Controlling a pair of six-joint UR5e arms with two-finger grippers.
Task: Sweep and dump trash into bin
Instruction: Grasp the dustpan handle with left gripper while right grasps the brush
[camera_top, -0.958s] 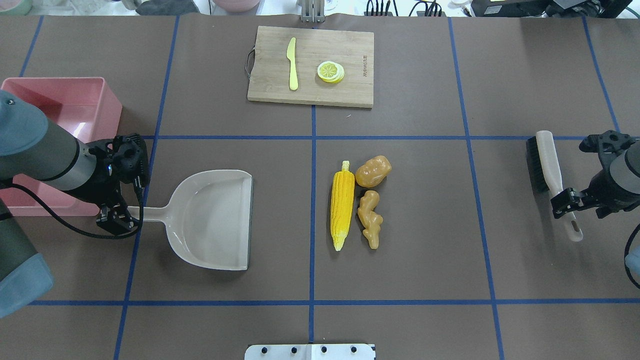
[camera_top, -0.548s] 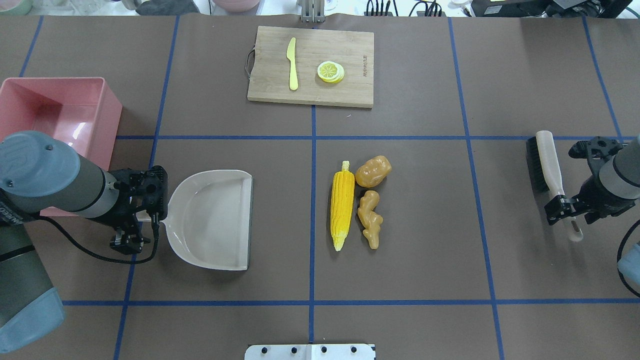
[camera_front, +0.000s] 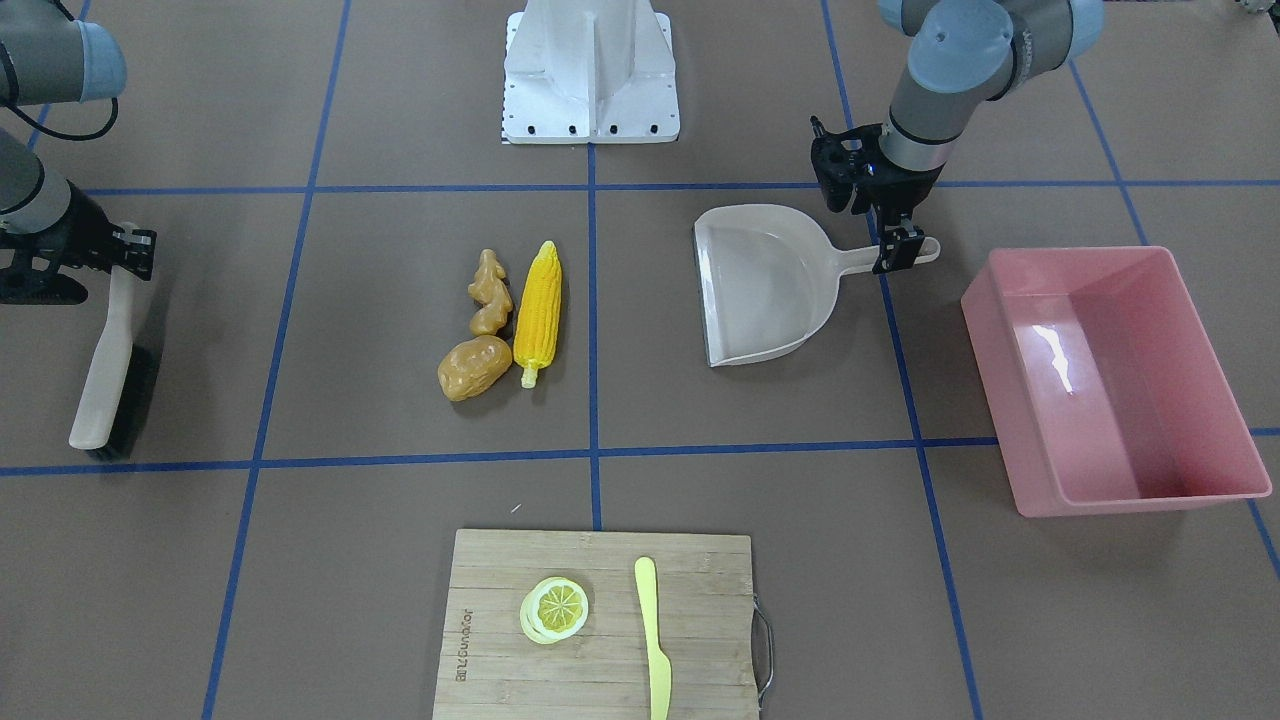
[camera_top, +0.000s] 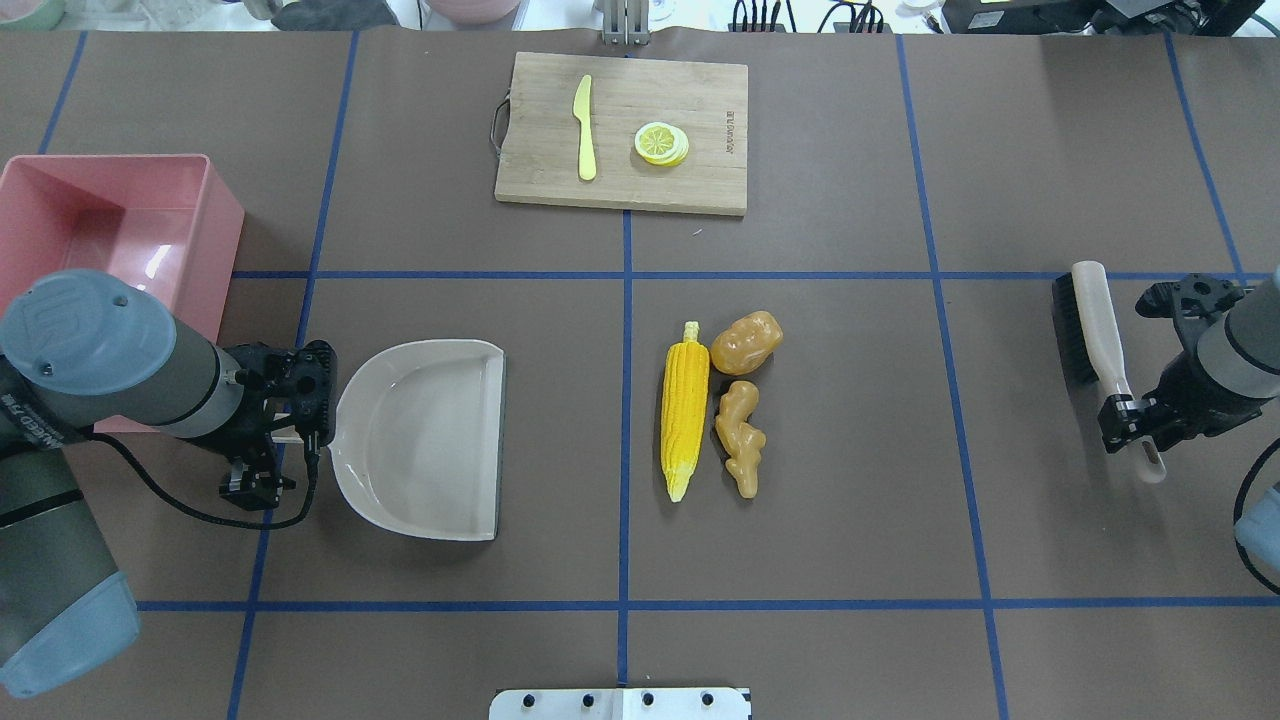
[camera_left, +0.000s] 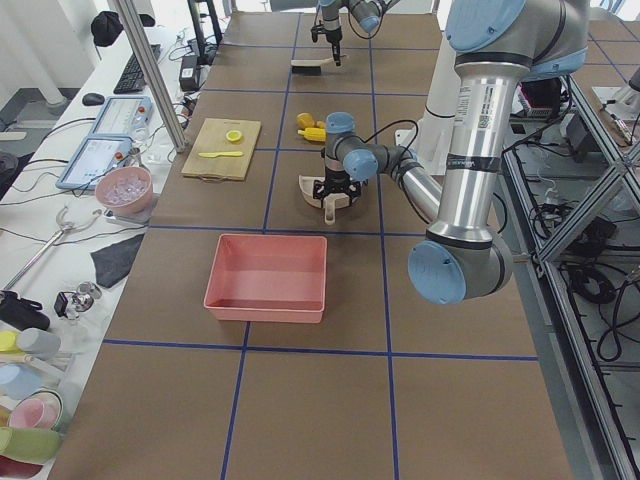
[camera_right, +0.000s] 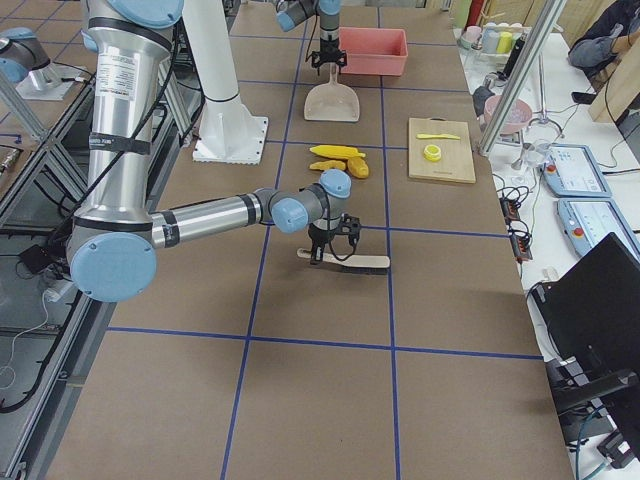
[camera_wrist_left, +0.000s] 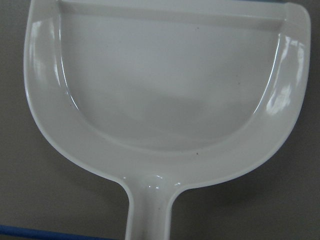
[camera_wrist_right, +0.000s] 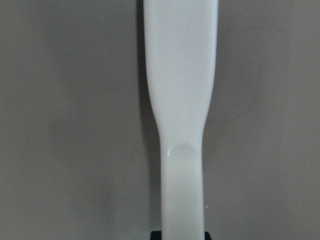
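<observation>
The trash lies mid-table: a yellow corn cob (camera_top: 686, 410), a tan ginger root (camera_top: 740, 435) and a brown potato (camera_top: 746, 342), close together. They also show in the front view: corn cob (camera_front: 537, 305), ginger root (camera_front: 488, 290), potato (camera_front: 473, 367). The pink bin (camera_top: 215, 200) stands at the far left. My left gripper (camera_top: 275, 440) is open astride the handle of the beige dustpan (camera_top: 420, 440), between bin and trash. My right gripper (camera_top: 1130, 425) is closing on the handle of the brush (camera_top: 1090, 320) at the far right.
A wooden cutting board (camera_top: 690, 100) at the back holds a pale yellow knife (camera_top: 585, 130) and a lemon slice (camera_top: 661, 143). The white base plate (camera_top: 620, 703) sits at the front edge. Bare brown table lies between dustpan, trash and brush.
My left gripper has come down over the dustpan's handle. My right gripper has shifted slightly along the brush handle. Dustpan, brush and trash have not moved.
</observation>
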